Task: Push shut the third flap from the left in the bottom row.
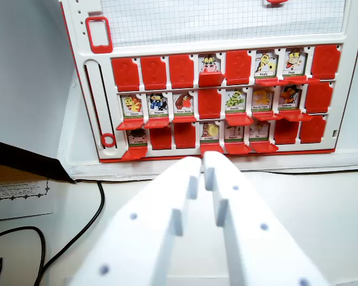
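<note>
A white and red flap board [89,107] stands upright at the back, with three rows of flaps. In the bottom row, the first flap [136,138] shows a picture card. The second [161,137] and third [185,136] are plain red. The fourth [209,134], fifth [234,133] and sixth [259,132] show picture cards, and the last two are plain red. My white gripper [203,162] fills the lower middle of the wrist view. Its fingertips [215,159] meet just below the fourth flap, at the board's bottom edge, with nothing between them.
The board rests on a white table [322,208]. A black cable [86,229] curls across the table at the lower left. A brown cardboard piece with a printed label [18,190] lies at the left edge. A grey wall is behind it on the left.
</note>
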`<state>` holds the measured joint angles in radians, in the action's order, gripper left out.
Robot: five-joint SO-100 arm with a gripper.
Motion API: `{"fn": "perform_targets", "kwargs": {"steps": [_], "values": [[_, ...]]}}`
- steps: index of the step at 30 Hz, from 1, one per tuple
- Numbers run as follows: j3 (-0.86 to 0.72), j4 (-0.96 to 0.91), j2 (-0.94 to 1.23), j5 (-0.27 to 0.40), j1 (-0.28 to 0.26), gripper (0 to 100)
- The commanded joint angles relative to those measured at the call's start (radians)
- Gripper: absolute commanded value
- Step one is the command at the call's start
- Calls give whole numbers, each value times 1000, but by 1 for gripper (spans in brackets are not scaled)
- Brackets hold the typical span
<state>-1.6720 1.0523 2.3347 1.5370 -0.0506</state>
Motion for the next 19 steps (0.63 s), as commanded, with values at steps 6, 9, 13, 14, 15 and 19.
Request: {"fn": "perform_targets", "kwargs": {"steps": [6,9,13,14,15,19], "values": [[80,0,44,37,18,0],[71,0,44,51,20,0],[69,0,40,54,21,0],[69,0,40,55,21,0],[66,0,38,55,21,0],[51,-2,41,55,25,0]]}}
